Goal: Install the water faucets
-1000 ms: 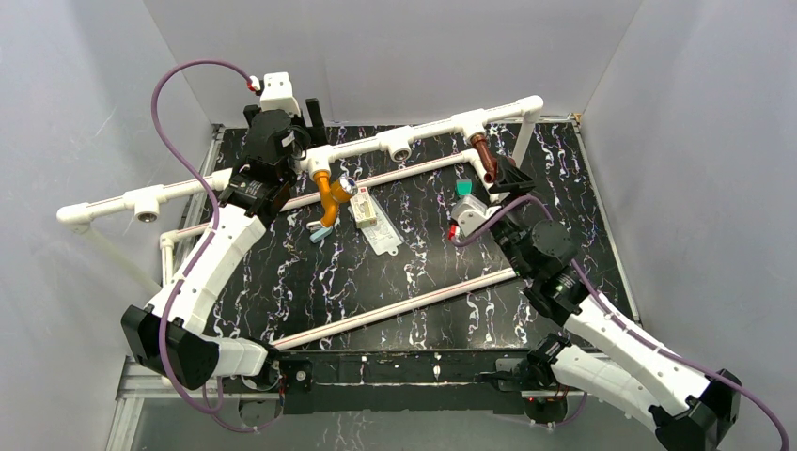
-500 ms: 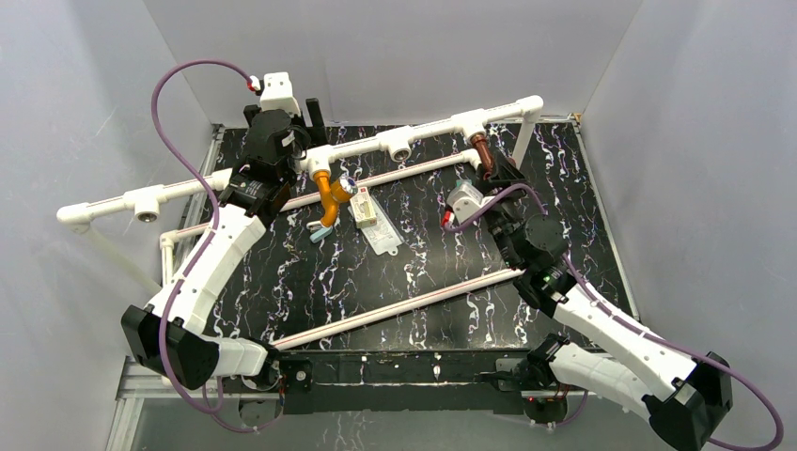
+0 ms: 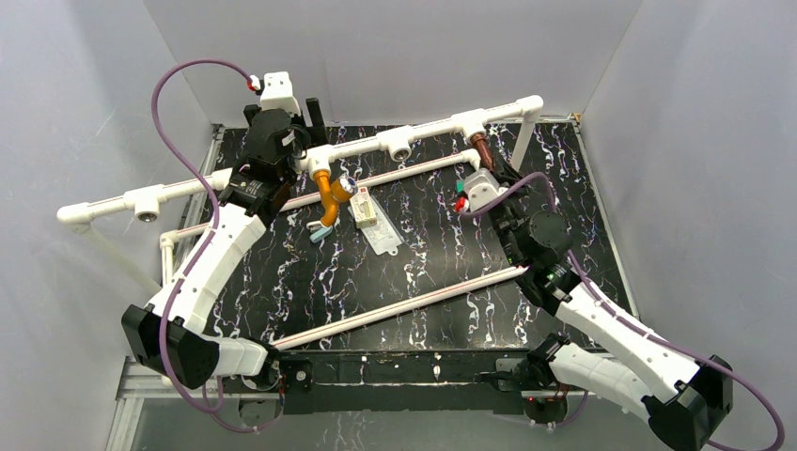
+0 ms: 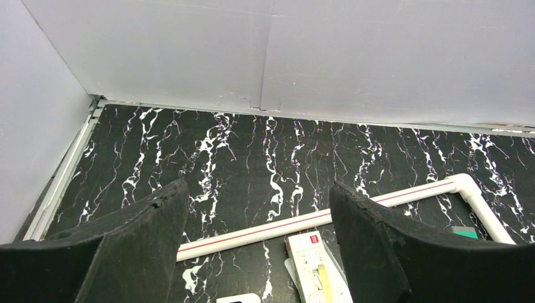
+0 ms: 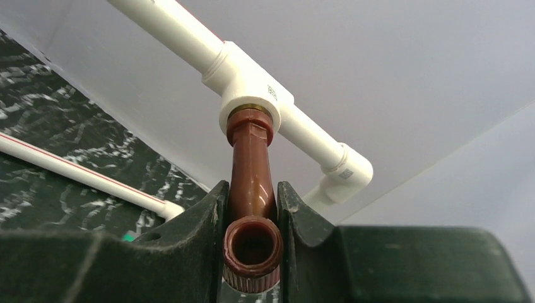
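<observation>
1. The right arm (image 3: 601, 329) has swung in toward the raised white pipe (image 3: 428, 132) since a second ago, and its wrist is now up against the dark reddish-brown faucet (image 5: 251, 167); the left arm (image 3: 211, 254) has not shifted
2. The right fingers (image 5: 189, 246), wide a second ago, are now closed on that faucet's spout, one on each side; the left fingers (image 4: 135, 246) stay wide apart with nothing between them, above the surface (image 4: 252, 151)
3. From above, the right wrist covers its own fingers and the lower part of the brown faucet; the small green piece (image 3: 466, 199), in plain sight earlier, now shows only partly beside the wrist
4. The brown faucet hangs at the right rear, its top end seated in a white tee socket (image 5: 255, 95) on the pipe; it is glossy, with a round open mouth and a ribbed rim facing the wrist camera
5. The orange-yellow faucet (image 3: 328, 193) hangs from near the pipe's middle, beside the left wrist, its silvery knob (image 3: 346, 185) on its right side
</observation>
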### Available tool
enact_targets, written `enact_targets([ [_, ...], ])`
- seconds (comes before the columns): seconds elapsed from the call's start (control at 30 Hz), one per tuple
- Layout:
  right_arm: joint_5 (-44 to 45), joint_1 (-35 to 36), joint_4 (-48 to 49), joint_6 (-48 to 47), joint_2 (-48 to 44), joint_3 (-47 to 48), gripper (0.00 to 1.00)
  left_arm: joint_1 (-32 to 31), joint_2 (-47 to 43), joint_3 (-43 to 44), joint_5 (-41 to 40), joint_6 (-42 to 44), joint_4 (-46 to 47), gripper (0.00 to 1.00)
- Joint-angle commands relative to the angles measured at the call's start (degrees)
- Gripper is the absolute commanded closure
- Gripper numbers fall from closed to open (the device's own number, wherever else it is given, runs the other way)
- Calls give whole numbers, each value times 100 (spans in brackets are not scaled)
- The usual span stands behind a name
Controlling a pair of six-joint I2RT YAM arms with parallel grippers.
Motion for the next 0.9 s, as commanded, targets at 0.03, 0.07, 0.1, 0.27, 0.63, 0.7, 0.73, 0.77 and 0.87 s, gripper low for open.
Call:
enact_targets([
  [0.03, 103, -28, -30, 2041, -218, 498, 99, -144, 847, -650, 610, 10, -1682, 21],
  [0.07, 125, -27, -10, 2268, -253, 497, 99, -142, 846, -652, 611, 6, -1681, 21],
  [0.1, 154, -27, 68, 2755, -290, 477, 99, -145, 848, -658, 604, 10, -1683, 21],
  [0.27, 498, -29, 236, 4511, -381, 545, 99, -145, 868, -649, 629, 1, -1689, 21],
  [0.63, 1482, -29, -668, 8931, -396, 763, 99, -142, 846, -634, 647, -1, -1707, 21],
  [0.7, 1609, -21, -933, 9875, -393, 745, 99, -145, 838, -631, 647, -7, -1707, 21],
  [0.73, 1664, -28, -1026, 10312, -398, 728, 99, -139, 823, -637, 639, -7, -1707, 21],
  [0.77, 1751, -24, -1103, 10696, -405, 716, 99, -140, 828, -641, 638, -8, -1707, 21],
  [0.87, 1817, -22, -1320, 11701, -448, 748, 99, -140, 820, -639, 638, -7, -1707, 21],
])
